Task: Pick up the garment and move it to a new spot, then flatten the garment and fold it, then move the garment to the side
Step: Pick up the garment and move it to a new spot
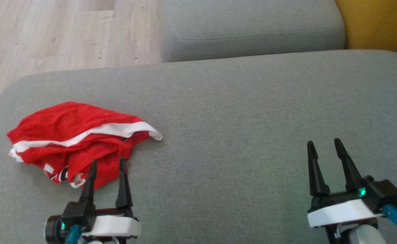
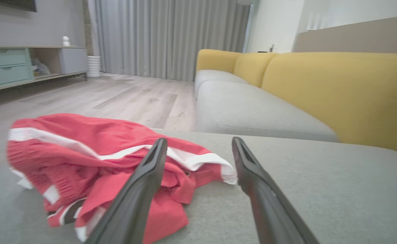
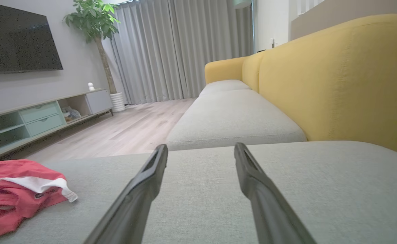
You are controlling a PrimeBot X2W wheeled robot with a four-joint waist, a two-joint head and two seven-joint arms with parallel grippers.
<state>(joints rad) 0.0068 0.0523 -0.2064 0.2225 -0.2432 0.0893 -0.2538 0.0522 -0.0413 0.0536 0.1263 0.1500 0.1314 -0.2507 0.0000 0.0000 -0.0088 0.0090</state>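
Grey sofa seat cushion point(image 1: 235, 112) is filling most of the head view, with a yellow backrest point(image 1: 381, 23) sitting at far right and wood floor point(image 1: 49, 34) showing at far left. Red garment point(image 1: 73, 135) with white trim is lying crumpled on the cushion's left part, near its left edge. Left gripper point(image 1: 107, 161) is sitting just at the garment's near edge, fingers point(image 1: 124, 189) spread and pinching nothing, tips overlapping the cloth; can't tell if they're touching it. Right gripper point(image 1: 324, 142) is sitting well apart over bare cushion, fingers point(image 1: 315, 176) spread too, pinching nothing
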